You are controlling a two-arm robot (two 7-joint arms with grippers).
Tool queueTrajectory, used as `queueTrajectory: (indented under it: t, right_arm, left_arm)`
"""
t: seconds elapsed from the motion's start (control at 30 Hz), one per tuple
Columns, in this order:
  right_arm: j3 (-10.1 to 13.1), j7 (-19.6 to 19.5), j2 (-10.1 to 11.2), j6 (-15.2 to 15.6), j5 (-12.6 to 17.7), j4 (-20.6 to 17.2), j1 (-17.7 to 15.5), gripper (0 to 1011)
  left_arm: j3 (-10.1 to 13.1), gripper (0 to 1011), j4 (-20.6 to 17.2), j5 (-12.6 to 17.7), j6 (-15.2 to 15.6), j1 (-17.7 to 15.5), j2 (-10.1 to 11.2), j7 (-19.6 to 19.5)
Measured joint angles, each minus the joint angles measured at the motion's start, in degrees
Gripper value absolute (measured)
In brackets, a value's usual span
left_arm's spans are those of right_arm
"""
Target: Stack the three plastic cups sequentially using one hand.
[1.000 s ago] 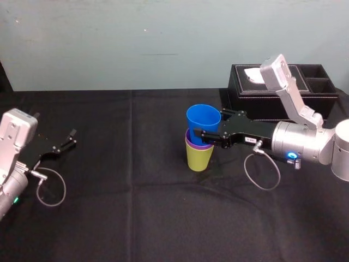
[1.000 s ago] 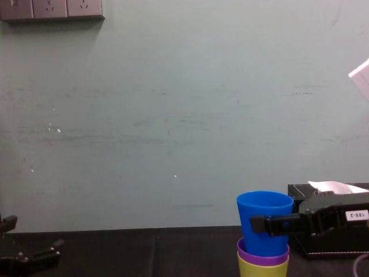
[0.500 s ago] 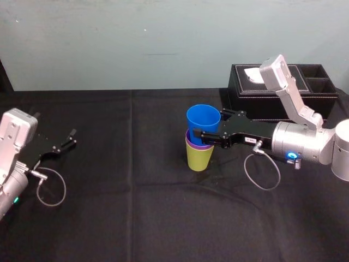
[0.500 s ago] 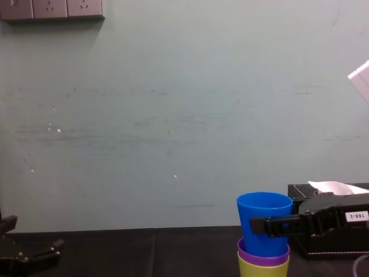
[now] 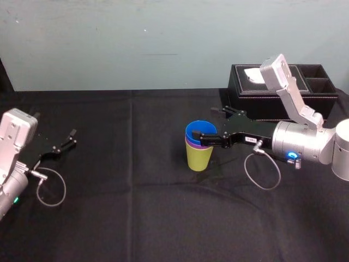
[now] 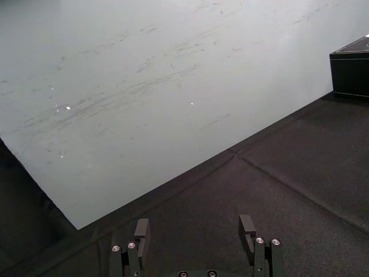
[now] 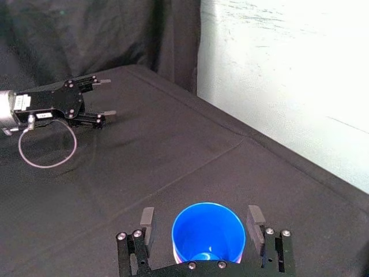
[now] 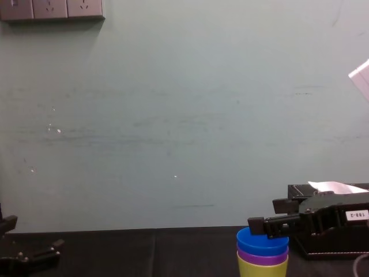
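Midway across the desk (image 5: 136, 207), the blue cup (image 5: 199, 131) sits nested in the purple cup (image 5: 192, 144) and green cup (image 5: 199, 157); stacking looks finished. The right end effector (image 5: 207, 125) straddles the blue rim, spread, gripping nothing. Next it must back away without tipping the stack. The left end effector (image 5: 72, 137) lies parked far left, spread.

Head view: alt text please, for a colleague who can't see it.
The blue cup sits nested in the purple cup and lime-green cup, with the right end effector open around its rim. The left end effector rests open at left.
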Motion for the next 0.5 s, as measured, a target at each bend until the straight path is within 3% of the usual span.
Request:
queueTrajectory:
  t: [0.5]
  right_arm:
    - [0.2, 0.1, -0.1, -0.9, 0.2, -0.2, -0.7, 1003]
  left_arm:
    - [0.0, 1011, 0.0, 0.0, 0.0, 0.0, 0.0, 0.0]
